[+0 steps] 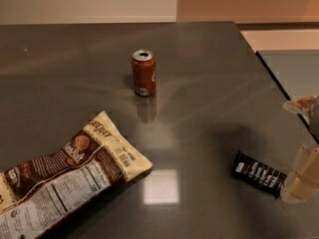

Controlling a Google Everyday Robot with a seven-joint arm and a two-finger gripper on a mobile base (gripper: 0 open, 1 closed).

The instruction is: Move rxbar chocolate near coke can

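Note:
The rxbar chocolate (259, 174), a flat black wrapper with white lettering, lies on the dark table (214, 83) at the right front. The coke can (144, 73) stands upright near the table's middle, well to the left of and behind the bar. My gripper (293, 151) comes in from the right edge, just right of the bar. Its fingers are apart and empty. The lower cream finger (301, 176) reaches down beside the bar's right end, and the upper fingertip (299, 105) sits farther back. Most of the gripper is out of view.
A large brown-and-cream snack bag (65, 178) lies at the front left. The table's right edge (279, 81) runs diagonally close behind the gripper, with a lighter floor beyond it. A bright light reflection (160, 185) lies on the table between bag and bar.

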